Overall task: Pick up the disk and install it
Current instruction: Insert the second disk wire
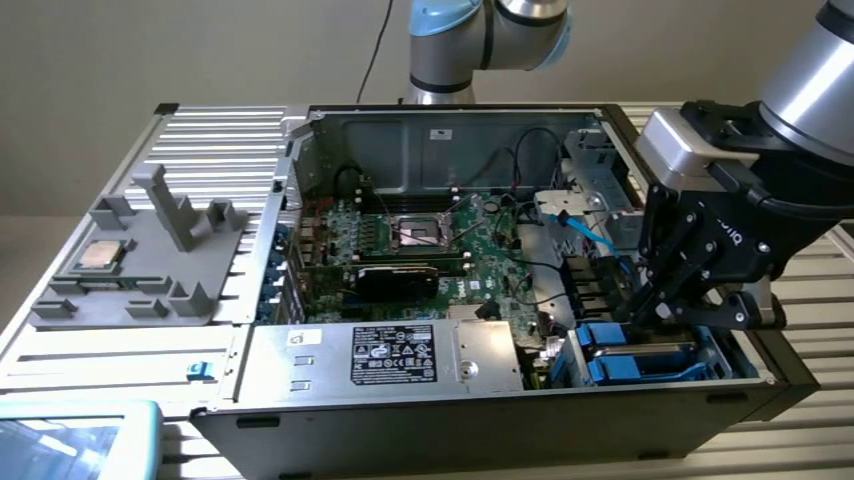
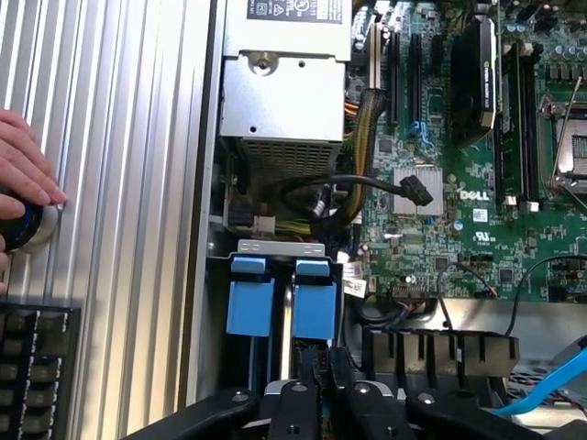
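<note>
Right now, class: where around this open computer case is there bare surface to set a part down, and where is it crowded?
Bare ribbed table lies in front of the grey fixture, and behind it. Crowded: the blue drive bays under the gripper, and the cabled motherboard.

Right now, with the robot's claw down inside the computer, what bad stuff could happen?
1. The gripper hangs low over the blue drive bay, close to the light blue cable. It might snag that cable.
2. A black cable loops loose near the blue carrier tabs, so it could get pinched.
3. A person's hand rests on a round knob beside the case, near the arm's working area, so it could get bumped.
</note>
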### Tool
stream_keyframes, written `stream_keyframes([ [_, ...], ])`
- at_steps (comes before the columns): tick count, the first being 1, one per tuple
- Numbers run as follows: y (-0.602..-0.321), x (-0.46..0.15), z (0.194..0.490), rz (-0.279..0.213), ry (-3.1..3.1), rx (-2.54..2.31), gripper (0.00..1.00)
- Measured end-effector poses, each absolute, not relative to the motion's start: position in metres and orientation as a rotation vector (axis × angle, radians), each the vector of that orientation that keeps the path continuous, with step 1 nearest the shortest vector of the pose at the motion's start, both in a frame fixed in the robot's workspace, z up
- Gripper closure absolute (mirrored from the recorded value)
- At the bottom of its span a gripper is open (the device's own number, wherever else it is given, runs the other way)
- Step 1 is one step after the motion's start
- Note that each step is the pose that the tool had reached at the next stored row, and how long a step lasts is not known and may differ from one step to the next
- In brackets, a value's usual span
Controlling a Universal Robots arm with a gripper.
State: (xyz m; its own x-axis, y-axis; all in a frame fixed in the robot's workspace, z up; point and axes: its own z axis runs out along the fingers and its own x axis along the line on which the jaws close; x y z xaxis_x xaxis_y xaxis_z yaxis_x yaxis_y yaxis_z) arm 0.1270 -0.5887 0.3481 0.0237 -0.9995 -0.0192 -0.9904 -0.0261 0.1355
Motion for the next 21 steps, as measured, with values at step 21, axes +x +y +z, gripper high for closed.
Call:
stream_keyframes([
  [21, -0.5840, 0.1290, 0.3416, -0.163, -2.121, 2.172, 0.84],
])
